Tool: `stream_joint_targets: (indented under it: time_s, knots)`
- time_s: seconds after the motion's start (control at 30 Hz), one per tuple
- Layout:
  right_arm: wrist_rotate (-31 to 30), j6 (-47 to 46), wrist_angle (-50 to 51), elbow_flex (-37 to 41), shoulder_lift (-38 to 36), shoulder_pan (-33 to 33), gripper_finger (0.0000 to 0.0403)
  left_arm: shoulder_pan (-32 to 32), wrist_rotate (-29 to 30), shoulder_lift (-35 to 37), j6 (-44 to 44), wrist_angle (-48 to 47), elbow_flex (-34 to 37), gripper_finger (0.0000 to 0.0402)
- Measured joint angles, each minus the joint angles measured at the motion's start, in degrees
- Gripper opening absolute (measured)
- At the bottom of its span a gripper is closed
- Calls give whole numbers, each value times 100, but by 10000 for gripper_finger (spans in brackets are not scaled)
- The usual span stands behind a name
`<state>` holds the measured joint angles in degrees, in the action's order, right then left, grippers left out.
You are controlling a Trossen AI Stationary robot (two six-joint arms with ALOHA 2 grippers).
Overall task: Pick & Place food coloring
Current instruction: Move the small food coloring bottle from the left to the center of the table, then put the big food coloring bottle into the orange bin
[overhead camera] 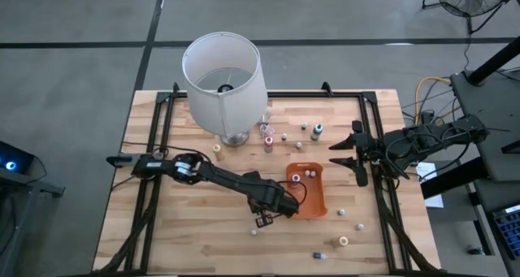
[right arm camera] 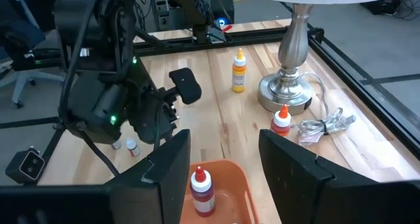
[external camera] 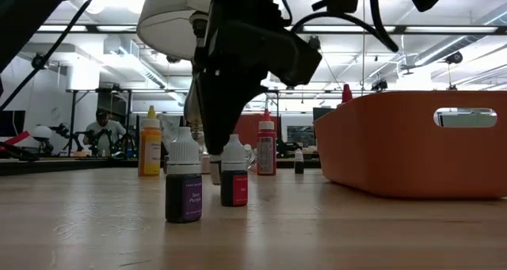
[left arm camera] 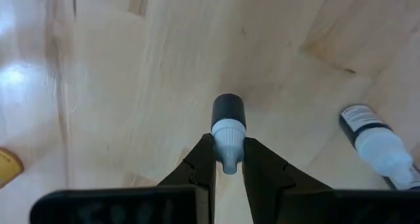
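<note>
We reckon the job is partway. The orange tray already holds a couple of small bottles; one with a white cap and dark red contents shows in the right wrist view. Plenty are left loose on the table: several near the lamp, a few on the far side of the tray.

The left pincer is closed tight on the white cap of a dark little bottle, the bottle pointing straight out ahead of the fingers. A 2nd bottle, white-capped w/ a dark label, stands upright off to one side of it, apart. In the low view two small bottles stand right under the gripper; which one it's holding we can't tell from there.

Left arm is stretched low across the table, wrist bent down, its gripper just beside the tray's near corner. So next is prob. open & let go outside the tray.

Right pincer waits at the table's edge, fingers partly apart, holding nothing.
</note>
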<state>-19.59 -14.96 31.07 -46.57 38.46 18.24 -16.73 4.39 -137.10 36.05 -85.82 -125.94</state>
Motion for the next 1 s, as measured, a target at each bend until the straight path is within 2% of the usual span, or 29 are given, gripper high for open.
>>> stream_joint_targets:
  time_s: [0.43, 1.0]
  knots:
    - [0, 15, 2, 2, 0, 0, 171, 22, -53, 4, -15, 177, 73, 33]
    - [4, 17, 2, 2, 0, 1, 171, 89, -206, 4, 64, 179, 73, 91]
